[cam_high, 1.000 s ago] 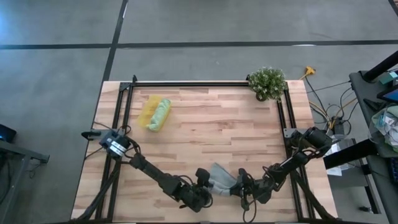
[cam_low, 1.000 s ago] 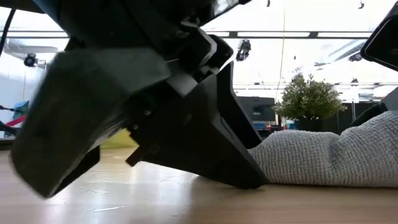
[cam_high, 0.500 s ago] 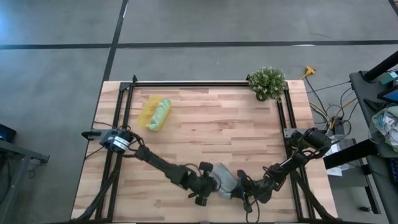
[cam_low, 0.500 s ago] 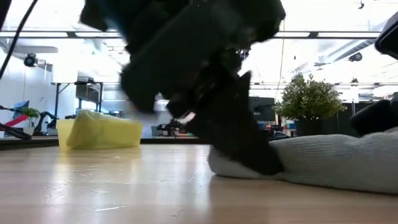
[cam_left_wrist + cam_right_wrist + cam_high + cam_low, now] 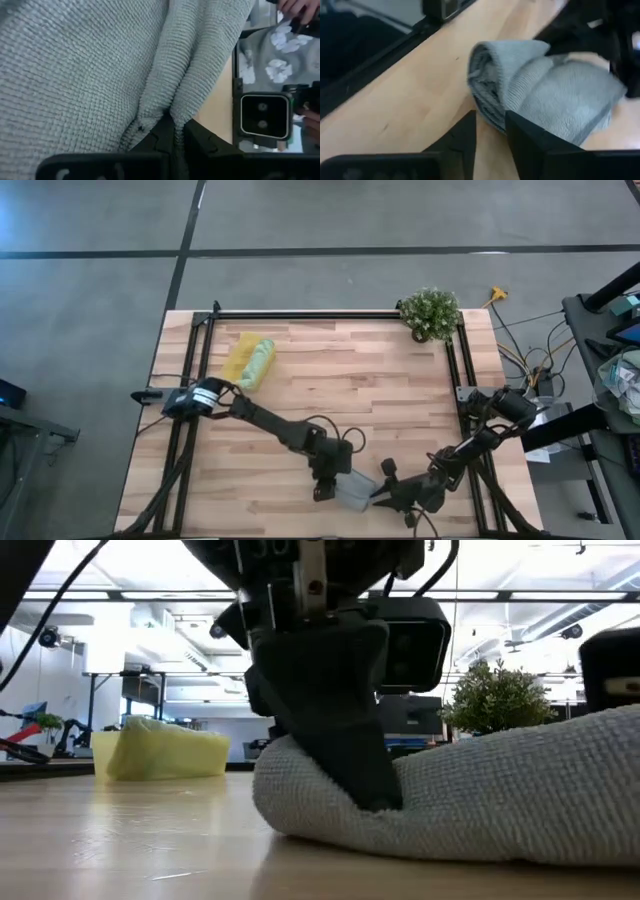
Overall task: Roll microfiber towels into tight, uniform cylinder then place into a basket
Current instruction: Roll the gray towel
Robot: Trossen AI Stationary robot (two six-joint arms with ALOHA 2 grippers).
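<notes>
The grey-blue towel [image 5: 355, 490] lies bunched in a loose roll on the table near its near edge; it fills the low view [image 5: 470, 790]. My left gripper [image 5: 335, 477] stands on its left part, shut on a fold. My right gripper [image 5: 385, 496] is at the roll's right end, slightly open. The light green towel [image 5: 257, 363] lies rolled in the yellow basket [image 5: 238, 360] at the far left; the basket also shows in the low view [image 5: 160, 752]. My left gripper pinches a raised fold [image 5: 170, 107] of the grey-blue towel between its two fingers. The fingers [image 5: 345, 740] come from above, pointing down. The towel rests on the table below them. My right gripper has nothing between its two fingers [image 5: 530, 142]. It comes nearly level from the table's right side. The roll lies on the table.
A potted plant [image 5: 430, 313] stands at the far right corner. A black frame rail [image 5: 455, 380] runs along the table's right side. Bare wood lies between the basket and the grey-blue towel. A person's hand [image 5: 295, 7] shows beyond the table.
My left gripper has closed on the grey-blue towel and has taken a fold of it. My right gripper has gone toward the near edge. The towel has been drawn toward the near edge and bunched into a tighter lump.
</notes>
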